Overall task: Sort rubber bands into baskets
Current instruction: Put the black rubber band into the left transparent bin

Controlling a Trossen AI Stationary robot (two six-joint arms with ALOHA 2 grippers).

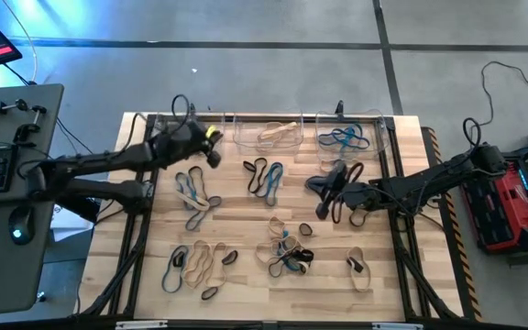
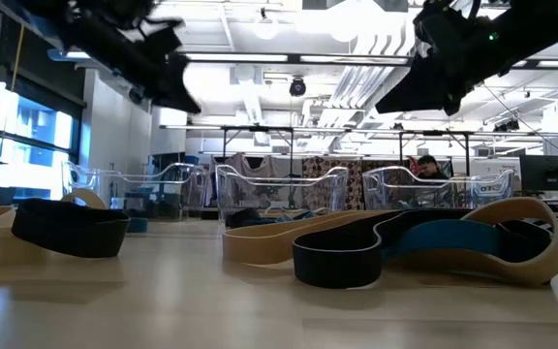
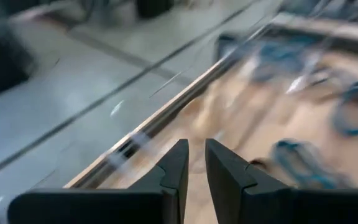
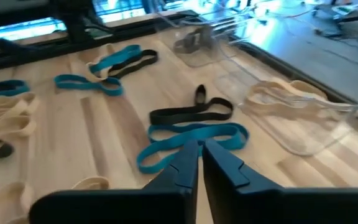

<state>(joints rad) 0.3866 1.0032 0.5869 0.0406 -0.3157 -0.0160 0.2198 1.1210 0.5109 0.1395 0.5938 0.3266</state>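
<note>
High view: the left gripper (image 1: 211,147) hangs beside the leftmost of the three clear plastic rectangular baskets (image 1: 270,134) along the table's far edge, its fingers (image 3: 178,171) a narrow gap apart and holding nothing. The right gripper (image 1: 323,207) sits mid-table, nearly closed and empty, with thin floppy rubber bands in blue, black and tan (image 1: 264,177) scattered around both. Right wrist view shows a blue band (image 4: 191,140) lying just beyond that claw's tips and a black one (image 4: 194,112) past it. Low view alone shows a person (image 2: 428,167) behind the baskets.
</note>
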